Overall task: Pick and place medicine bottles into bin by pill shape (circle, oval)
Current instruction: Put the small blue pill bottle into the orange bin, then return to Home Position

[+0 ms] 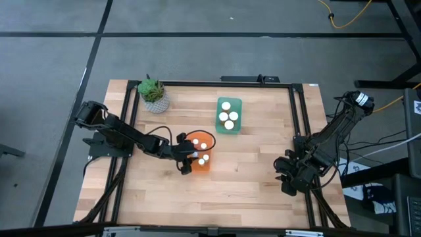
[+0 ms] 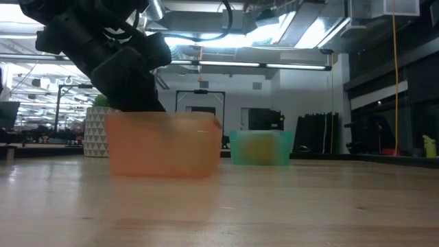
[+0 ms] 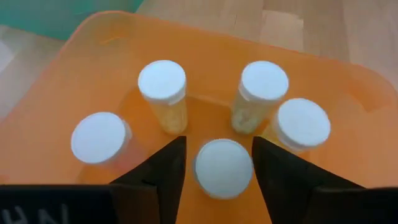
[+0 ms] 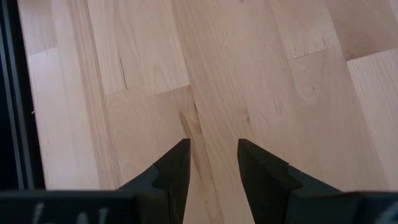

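An orange bin (image 1: 205,168) sits mid-table with several white-capped medicine bottles standing upright on its floor. My left gripper (image 1: 189,162) reaches down into the bin from the table's left. It is open, one finger on each side of the nearest bottle's cap (image 3: 224,167), and a strip of bin floor shows beside one finger. A green bin (image 1: 220,129) farther back holds several more white-topped bottles (image 1: 228,116). My right gripper (image 4: 214,168) hangs open over bare wood at the table's right, with nothing between its fingers.
A potted plant (image 1: 152,94) stands at the far left corner. A black frame rail (image 1: 299,131) runs around the tabletop. Bare wood lies between the bins and my right arm (image 1: 309,161), and along the near edge.
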You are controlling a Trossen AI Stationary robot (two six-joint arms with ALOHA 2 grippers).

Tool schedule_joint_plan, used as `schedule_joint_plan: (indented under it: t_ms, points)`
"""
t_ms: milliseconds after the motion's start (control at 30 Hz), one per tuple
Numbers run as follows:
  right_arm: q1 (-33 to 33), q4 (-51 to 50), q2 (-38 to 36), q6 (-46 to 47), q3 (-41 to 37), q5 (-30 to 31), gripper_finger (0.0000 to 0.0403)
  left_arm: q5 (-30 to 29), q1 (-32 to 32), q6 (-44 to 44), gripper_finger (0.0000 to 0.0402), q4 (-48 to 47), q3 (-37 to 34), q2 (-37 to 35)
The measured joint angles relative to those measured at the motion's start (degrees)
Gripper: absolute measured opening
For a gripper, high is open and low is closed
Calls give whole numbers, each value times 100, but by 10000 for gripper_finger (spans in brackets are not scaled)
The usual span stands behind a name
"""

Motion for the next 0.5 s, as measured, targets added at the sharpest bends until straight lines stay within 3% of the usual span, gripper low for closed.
schedule_joint_plan:
  t_ms: [300,500]
  points:
    - [1,0,-2,-7,0,-1,135,-11,0,639,179,-70,465,-20]
    - [0,0,0,-11,0,-1,135,-17,0,911,179,-701,1026,-88]
